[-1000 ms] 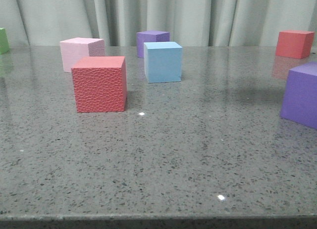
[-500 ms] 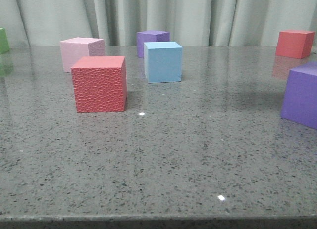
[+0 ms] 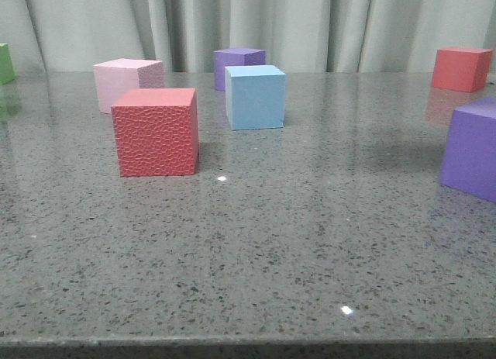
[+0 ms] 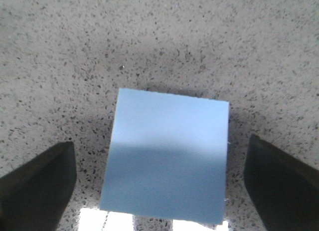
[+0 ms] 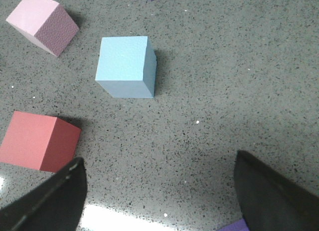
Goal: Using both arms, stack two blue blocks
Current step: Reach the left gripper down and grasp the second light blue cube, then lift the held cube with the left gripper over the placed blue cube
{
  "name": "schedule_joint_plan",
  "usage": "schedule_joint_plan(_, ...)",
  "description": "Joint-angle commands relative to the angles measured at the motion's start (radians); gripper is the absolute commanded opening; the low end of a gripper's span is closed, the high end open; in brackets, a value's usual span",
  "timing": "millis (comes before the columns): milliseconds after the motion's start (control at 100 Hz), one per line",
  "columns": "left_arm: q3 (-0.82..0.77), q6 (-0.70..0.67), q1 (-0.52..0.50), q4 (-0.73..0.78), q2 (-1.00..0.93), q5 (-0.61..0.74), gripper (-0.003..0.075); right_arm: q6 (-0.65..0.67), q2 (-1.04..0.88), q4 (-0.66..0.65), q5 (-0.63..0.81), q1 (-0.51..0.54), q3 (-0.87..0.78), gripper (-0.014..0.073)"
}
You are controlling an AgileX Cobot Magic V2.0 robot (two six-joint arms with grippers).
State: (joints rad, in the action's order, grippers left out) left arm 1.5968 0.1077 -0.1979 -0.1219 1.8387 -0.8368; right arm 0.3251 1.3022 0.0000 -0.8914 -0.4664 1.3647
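Observation:
One sky-blue block point(image 3: 256, 97) stands on the grey table, back of centre in the front view. It also shows in the right wrist view point(image 5: 123, 66), its top finely pebbled, well ahead of my right gripper point(image 5: 159, 178), which is open and empty above bare table. A second, smooth-faced blue block point(image 4: 167, 163) lies on the table below the dark fingers point(image 4: 37, 186) of my left gripper point(image 4: 159, 158), which is open. This block and both arms are out of the front view.
A red pebbly cube point(image 3: 155, 132) and a pink cube point(image 3: 126, 82) stand left of the blue block, a purple cube point(image 3: 239, 60) behind it. A large purple cube point(image 3: 471, 146) is at the right edge, a red cube point(image 3: 461, 68) far right, a green cube point(image 3: 5, 63) far left.

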Motion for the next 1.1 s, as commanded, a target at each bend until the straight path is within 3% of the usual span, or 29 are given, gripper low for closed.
schedule_joint_plan(0, 0.033, 0.003, -0.002, -0.016, -0.037, 0.052, 0.0641, -0.01, -0.035, -0.011, 0.061, 0.001, 0.026, 0.06)
schedule_joint_plan(300, 0.033, 0.003, -0.002, -0.018, -0.024, 0.052, 0.0617, -0.01, -0.035, -0.011, 0.061, 0.001, 0.026, 0.06)
schedule_joint_plan(560, 0.033, 0.003, -0.002, -0.022, -0.024, 0.05, 0.0371, -0.01, -0.035, -0.011, 0.061, 0.001, 0.026, 0.06)
schedule_joint_plan(770, 0.051, 0.003, -0.002, -0.023, -0.024, 0.007, 0.0248, -0.01, -0.035, -0.012, 0.061, 0.001, 0.026, 0.06)
schedule_joint_plan(1090, 0.257, -0.058, 0.048, -0.037, -0.026, -0.15, 0.023, 0.001, -0.071, -0.073, 0.122, 0.001, -0.018, 0.06)
